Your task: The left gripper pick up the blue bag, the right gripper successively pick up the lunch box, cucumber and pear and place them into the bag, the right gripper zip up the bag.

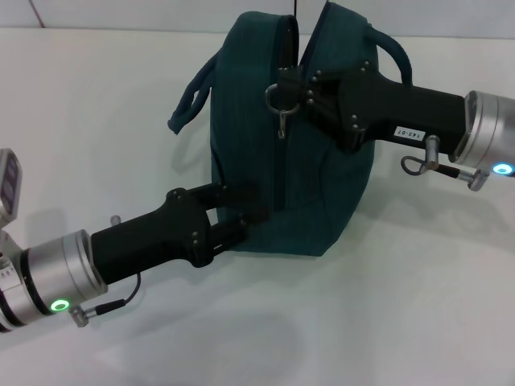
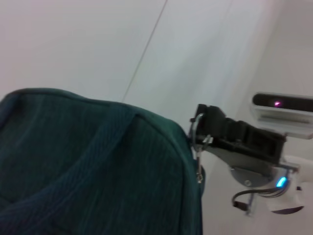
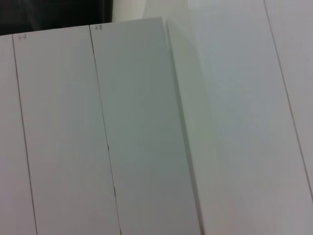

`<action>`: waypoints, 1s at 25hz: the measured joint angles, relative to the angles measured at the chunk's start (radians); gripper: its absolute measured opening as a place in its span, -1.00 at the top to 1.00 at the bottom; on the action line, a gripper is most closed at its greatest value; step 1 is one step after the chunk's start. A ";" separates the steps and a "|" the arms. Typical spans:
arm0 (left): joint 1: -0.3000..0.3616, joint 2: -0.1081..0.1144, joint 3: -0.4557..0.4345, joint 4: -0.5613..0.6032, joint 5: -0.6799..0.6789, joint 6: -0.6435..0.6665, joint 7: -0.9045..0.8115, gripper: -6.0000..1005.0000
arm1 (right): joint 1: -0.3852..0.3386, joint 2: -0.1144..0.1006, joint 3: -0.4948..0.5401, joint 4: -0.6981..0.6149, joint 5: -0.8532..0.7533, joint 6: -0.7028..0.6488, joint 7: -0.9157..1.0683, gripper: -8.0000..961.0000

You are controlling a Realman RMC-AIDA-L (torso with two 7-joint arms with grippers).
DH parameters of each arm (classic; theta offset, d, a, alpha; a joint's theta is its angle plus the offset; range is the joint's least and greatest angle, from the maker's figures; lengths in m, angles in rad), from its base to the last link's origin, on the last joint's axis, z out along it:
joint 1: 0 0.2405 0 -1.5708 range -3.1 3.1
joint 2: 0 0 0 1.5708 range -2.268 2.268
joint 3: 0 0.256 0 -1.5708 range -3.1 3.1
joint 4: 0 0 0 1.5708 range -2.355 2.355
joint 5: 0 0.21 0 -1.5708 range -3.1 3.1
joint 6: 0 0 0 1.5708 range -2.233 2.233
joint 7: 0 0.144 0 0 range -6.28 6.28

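Both arms end in matte black angular grippers fastened with small round screws. The left gripper (image 1: 233,215) joins a silver cylindrical wrist with a green ring light and thin black cable. The right gripper (image 1: 299,90) carries a white number label, a silver wrist, a blue light and a metal ring.

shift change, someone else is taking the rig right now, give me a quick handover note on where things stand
Left tool: at the lower front of the blue bag, fingers against the fabric, not yet gripping it.
Right tool: at the top of the bag, at the zipper's metal ring pull.
Bag: standing on the white table, handles up. The zipper looks shut down the near side but a gap shows at the top.
Lunch box, cucumber, pear: none in view, presumably already inside.
Left to do: finish the zip at the top, then let go.
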State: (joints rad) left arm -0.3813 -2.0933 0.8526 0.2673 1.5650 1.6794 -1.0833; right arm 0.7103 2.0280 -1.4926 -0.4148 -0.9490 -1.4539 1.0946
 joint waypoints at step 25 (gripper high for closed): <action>0.084 0.002 -0.009 0.001 -0.139 -0.118 0.099 0.11 | -0.007 0.000 0.000 0.001 0.000 0.000 -0.032 0.96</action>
State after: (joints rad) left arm -0.2977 -2.0912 0.8433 0.2683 1.4256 1.5614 -0.9843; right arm 0.7034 2.0279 -1.4926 -0.4141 -0.9493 -1.4541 1.0631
